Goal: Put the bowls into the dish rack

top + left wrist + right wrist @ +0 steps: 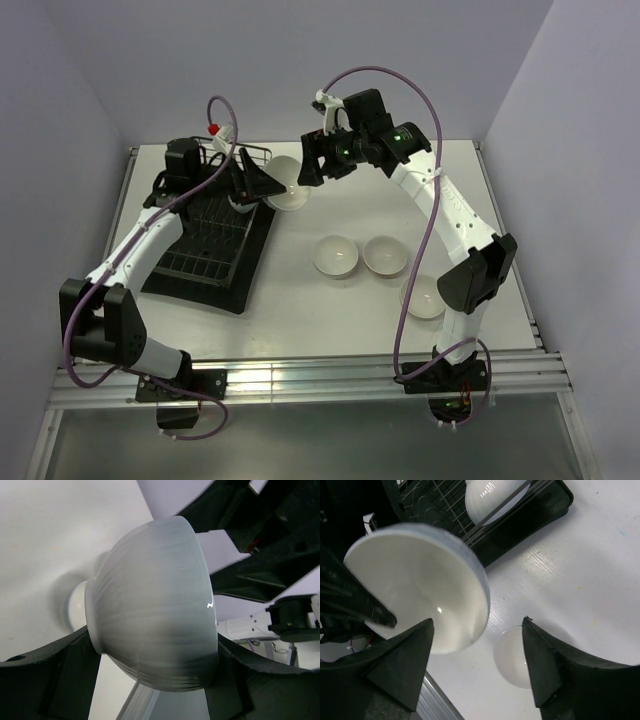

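My left gripper [262, 182] is shut on a white bowl [286, 180], held in the air just past the right end of the dish rack [205, 240]. In the left wrist view this bowl [155, 605] fills the frame, with a finger against each side of it. Facing it from the right, my right gripper [308, 165] stands open. In the right wrist view the same bowl [415, 585] sits left of the gap in my right gripper [477, 645], touching neither finger. Another bowl [492, 497] lies in the rack [435, 500].
Three more bowls rest on the table right of the rack: one [336, 256] at the centre, one [384, 255] beside it, one [425, 295] partly behind my right arm. The rack stands on a black tray [245, 290]. Walls close off the back and sides.
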You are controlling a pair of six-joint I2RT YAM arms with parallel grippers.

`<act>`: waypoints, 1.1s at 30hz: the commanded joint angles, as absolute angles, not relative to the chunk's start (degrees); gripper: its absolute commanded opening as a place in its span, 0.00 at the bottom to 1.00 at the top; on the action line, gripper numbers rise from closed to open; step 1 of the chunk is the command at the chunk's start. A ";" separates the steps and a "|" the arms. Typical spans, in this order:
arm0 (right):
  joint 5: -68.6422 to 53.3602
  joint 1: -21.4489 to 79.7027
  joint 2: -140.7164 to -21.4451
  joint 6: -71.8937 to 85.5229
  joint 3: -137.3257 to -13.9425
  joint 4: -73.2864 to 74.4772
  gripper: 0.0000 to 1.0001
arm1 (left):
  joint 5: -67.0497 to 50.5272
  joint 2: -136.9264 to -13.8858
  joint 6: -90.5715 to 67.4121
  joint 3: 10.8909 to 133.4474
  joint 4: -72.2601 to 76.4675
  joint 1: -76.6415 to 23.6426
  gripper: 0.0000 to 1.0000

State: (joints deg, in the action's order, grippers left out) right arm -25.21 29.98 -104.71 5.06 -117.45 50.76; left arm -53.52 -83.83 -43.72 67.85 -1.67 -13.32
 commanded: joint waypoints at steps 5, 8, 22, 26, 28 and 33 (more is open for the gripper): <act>-26.63 28.57 -100.81 5.10 -119.45 48.34 0.84 | -51.42 -83.84 -32.97 75.67 -10.54 -4.24 0.00; -26.89 27.86 -100.46 4.75 -118.92 48.78 0.84 | -49.84 -85.33 -25.79 79.35 -15.28 -0.19 0.00; -26.54 26.81 -99.84 3.87 -117.86 49.92 0.84 | -32.88 -92.98 -1.06 86.04 -25.84 6.59 0.00; -26.46 26.72 -99.76 3.69 -117.69 49.92 0.84 | -30.85 -95.27 3.94 87.44 -26.54 6.59 0.00; -26.46 26.72 -99.76 3.69 -117.51 50.01 0.84 | -29.89 -96.67 4.74 87.98 -26.63 6.59 0.00; -26.46 26.72 -100.11 3.69 -117.25 50.01 0.84 | -29.09 -99.40 6.68 89.73 -26.63 6.59 0.00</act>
State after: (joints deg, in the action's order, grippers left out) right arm -26.30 27.09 -103.50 4.54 -117.30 50.78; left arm -29.47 -99.44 3.22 85.76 -28.91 6.76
